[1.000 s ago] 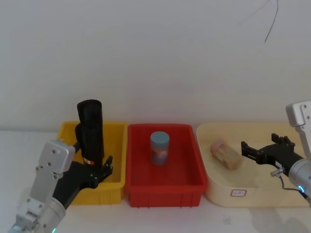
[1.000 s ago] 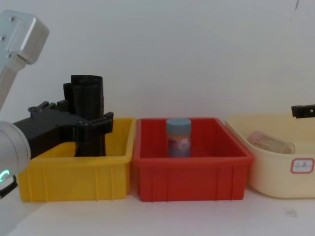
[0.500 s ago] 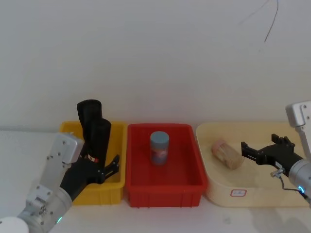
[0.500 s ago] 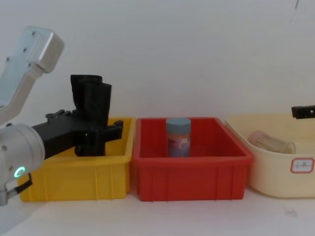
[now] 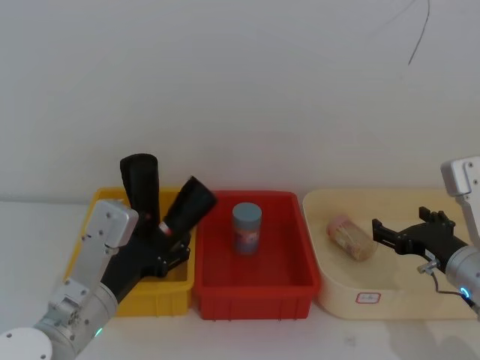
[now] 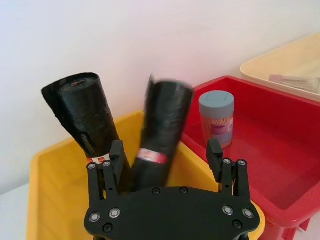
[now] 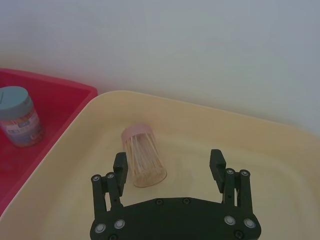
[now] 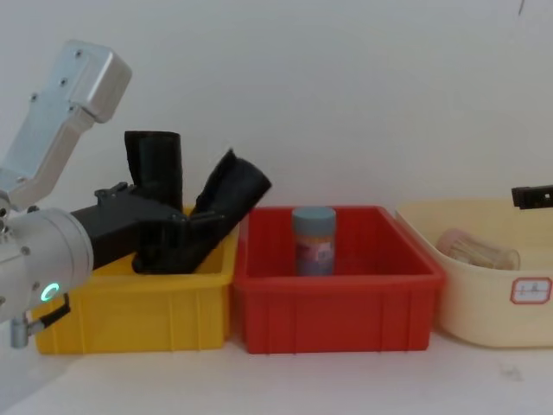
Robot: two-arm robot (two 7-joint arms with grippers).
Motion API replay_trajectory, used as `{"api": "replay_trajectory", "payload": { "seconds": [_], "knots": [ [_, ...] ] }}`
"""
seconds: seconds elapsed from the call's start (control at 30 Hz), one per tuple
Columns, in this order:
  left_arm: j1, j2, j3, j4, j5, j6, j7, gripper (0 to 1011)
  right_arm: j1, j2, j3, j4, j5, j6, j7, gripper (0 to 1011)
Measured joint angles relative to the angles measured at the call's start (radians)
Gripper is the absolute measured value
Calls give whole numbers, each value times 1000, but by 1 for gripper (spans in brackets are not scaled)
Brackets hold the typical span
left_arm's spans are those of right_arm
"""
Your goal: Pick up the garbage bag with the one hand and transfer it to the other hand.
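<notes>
Two glossy black rolls stand in the yellow bin [image 5: 112, 296]. One garbage bag roll [image 5: 187, 206] [image 6: 162, 125] [image 8: 226, 194] leans to the right, its top over the edge of the red bin. My left gripper [image 5: 169, 240] [image 6: 166, 152] [image 8: 186, 226] is open, and this roll's lower part sits between the wide-spread fingers, closer to one finger. The second roll [image 5: 140, 184] [image 6: 82, 112] [image 8: 154, 169] stands nearly upright just outside the fingers. My right gripper [image 5: 379, 231] [image 7: 168, 165] [image 8: 531, 197] hovers open over the cream tray with nothing in it.
The red bin [image 5: 255, 292] in the middle holds a blue-lidded jar [image 5: 247, 227]. The cream tray [image 5: 360, 300] on the right holds a pink toothpick holder [image 5: 349, 238] lying on its side, just ahead of the right gripper. A white wall stands behind the bins.
The left arm swung to the right and lower. The roll between its fingers came away from the upright roll and tipped from upright toward the red bin. The right arm stayed still.
</notes>
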Motion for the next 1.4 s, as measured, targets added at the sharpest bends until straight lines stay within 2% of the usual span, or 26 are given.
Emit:
{"api": "replay_trajectory", "payload": {
  "seconds": [0.47,0.97,1.17,1.4],
  "knots": [
    [20,3,-4,-32,32,-9,13,1001,0,0,0,0,0,0,0,1001],
    [-15,-21,0,-17,41,31,-14,1001,0,0,0,0,0,0,0,1001],
    [-18,-40,-6,-15,48,43,6,1001,0,0,0,0,0,0,0,1001],
    [-5,-77,-34,-19,58,49,73,1001,0,0,0,0,0,0,0,1001]
  ]
}}
